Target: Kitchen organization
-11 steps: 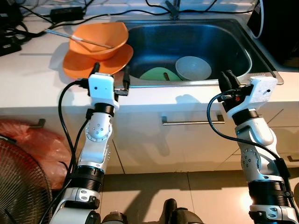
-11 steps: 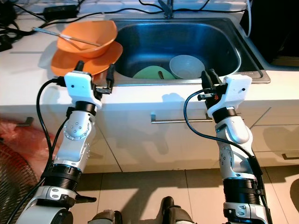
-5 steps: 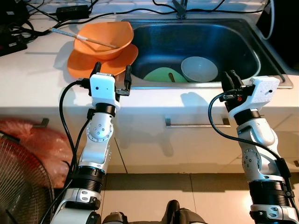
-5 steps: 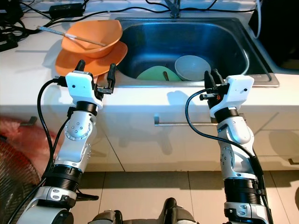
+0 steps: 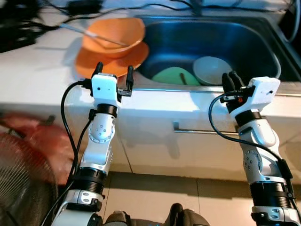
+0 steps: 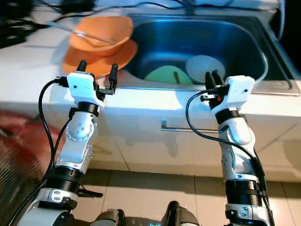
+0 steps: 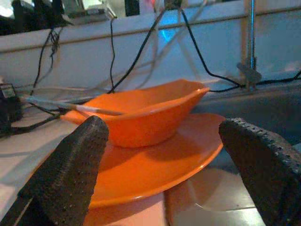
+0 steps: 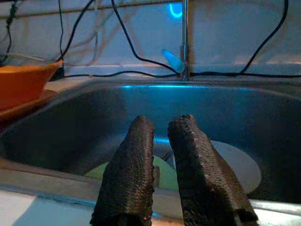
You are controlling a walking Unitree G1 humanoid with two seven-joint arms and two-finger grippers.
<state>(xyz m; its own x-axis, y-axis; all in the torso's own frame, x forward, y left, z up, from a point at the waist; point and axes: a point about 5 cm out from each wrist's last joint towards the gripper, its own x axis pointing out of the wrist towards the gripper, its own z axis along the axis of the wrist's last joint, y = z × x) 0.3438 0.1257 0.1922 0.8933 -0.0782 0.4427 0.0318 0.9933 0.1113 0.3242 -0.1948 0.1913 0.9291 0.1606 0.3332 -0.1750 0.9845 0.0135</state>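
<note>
Facing the steel sink (image 5: pixel 263 47), which we take as our landmark, we hold both arms up at the front edge of the white bench (image 5: pixel 42 75). Well to the sink's left, low beside the cabinet, we see something red (image 5: pixel 33 141) and blurred that we cannot identify. On the bench just left of the sink sits an orange plate (image 5: pixel 101 63), its edge reaching over the sink's left rim, and an orange bowl (image 5: pixel 115 35) rests on it. A thin stick-like utensil (image 5: pixel 91 34) lies across the bowl, its end pointing away from the sink. Our left gripper (image 5: pixel 113 75) hovers at the near edge of that plate, just left of the sink's front corner, its fingers (image 7: pixel 70 174) spread wide and holding nothing; in the left wrist view they frame the plate and bowl.

Inside the sink, a green plate (image 5: pixel 171 76) lies on the bottom toward the front, with a small dark utensil (image 5: pixel 183 79) on it. Just beside it, toward the sink's right, is a white bowl (image 5: pixel 211 69). Our right gripper (image 5: pixel 231 81) is raised at the sink's front rim, near the white bowl, its fingers (image 8: pixel 127 179) drawn close together with only a narrow gap and gripping nothing. Below the sink's front, a metal drawer handle (image 5: pixel 197 132) runs across the cabinet.
</note>
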